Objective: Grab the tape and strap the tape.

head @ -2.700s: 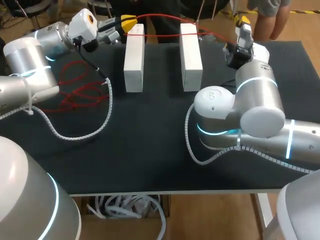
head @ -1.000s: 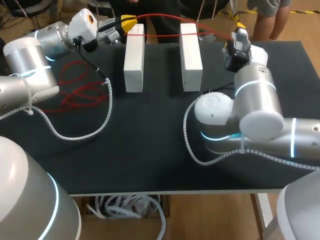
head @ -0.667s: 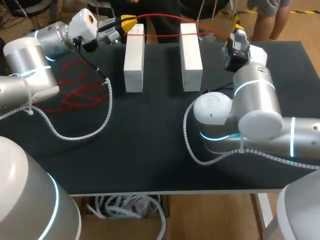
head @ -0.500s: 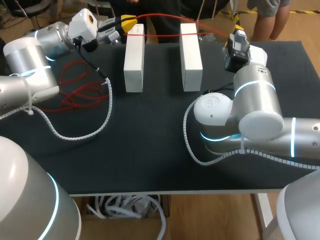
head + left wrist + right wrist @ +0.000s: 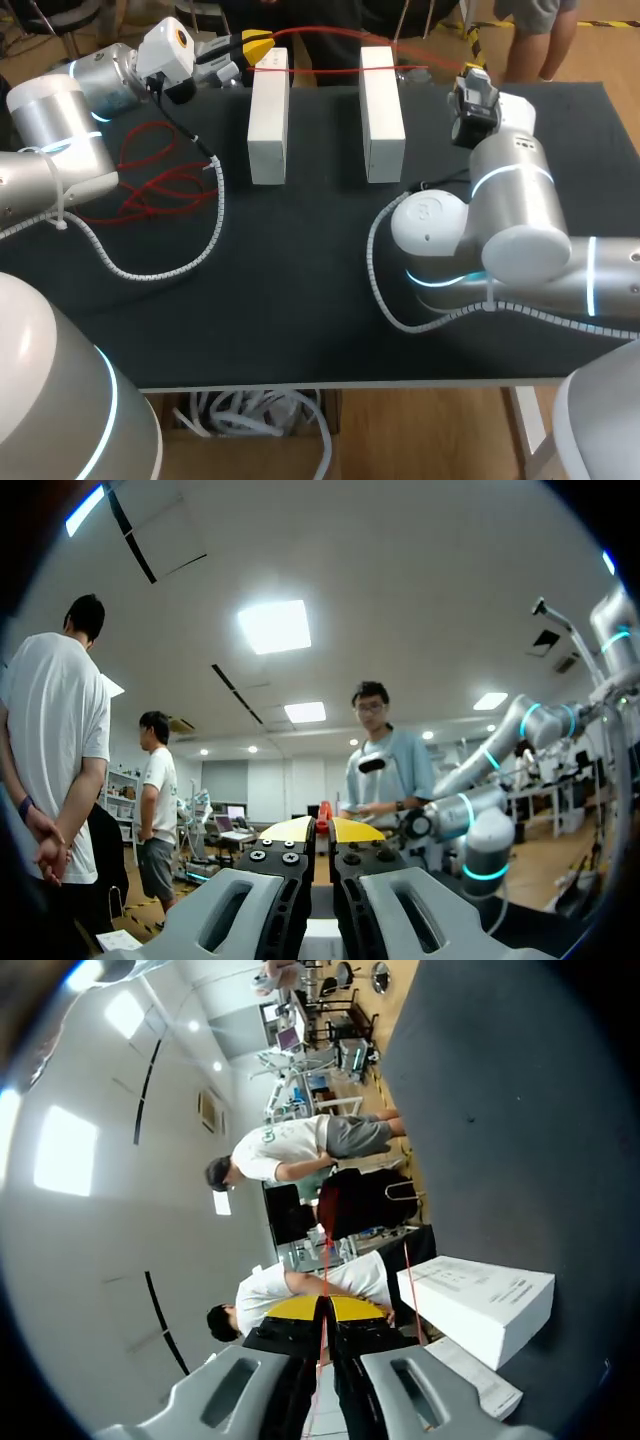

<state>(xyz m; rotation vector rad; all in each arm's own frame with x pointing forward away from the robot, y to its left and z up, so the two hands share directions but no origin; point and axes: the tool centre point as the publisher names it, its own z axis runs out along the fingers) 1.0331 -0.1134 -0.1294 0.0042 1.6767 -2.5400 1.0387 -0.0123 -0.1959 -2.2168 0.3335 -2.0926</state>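
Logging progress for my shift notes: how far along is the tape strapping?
Done: left gripper and right gripper are each shut on the thin red tape. In hand: it runs between them across two white rectangular blocks. Still to do: strapping; loose tape loops lie on the black table.

The left gripper (image 5: 322, 829) sits in the lower middle, its two grey fingers (image 5: 262, 905) side by side with only a thin slit between them; the yellow tips (image 5: 290, 830) nearly meet; a short piece of red tape (image 5: 323, 813) stands pinched between them, poking just past the tips; a white surface (image 5: 322, 938) shows under the finger bases.
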